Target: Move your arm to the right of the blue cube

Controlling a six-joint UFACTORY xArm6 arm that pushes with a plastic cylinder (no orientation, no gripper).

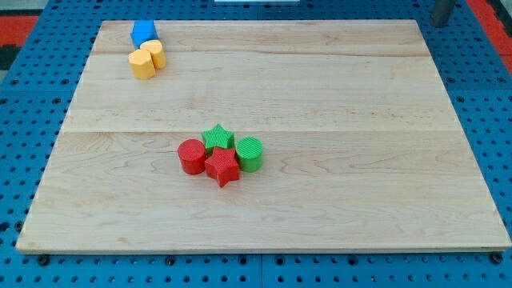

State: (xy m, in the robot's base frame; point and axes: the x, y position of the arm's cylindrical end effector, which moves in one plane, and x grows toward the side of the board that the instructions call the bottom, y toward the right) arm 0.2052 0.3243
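Observation:
The blue cube [143, 32] sits at the top left corner of the wooden board [336, 104]. Two yellow blocks touch it from below: one [155, 53] just under it and a second [142, 65] lower left. My tip [438, 24] shows at the view's top right, just off the board's top right corner, far to the right of the blue cube. Only the lowest bit of the rod is in view.
A tight cluster lies near the board's middle: a green star [218, 138], a red cylinder [191, 156], a red star [222, 166] and a green cylinder [250, 154]. A blue pegboard [32, 96] surrounds the board.

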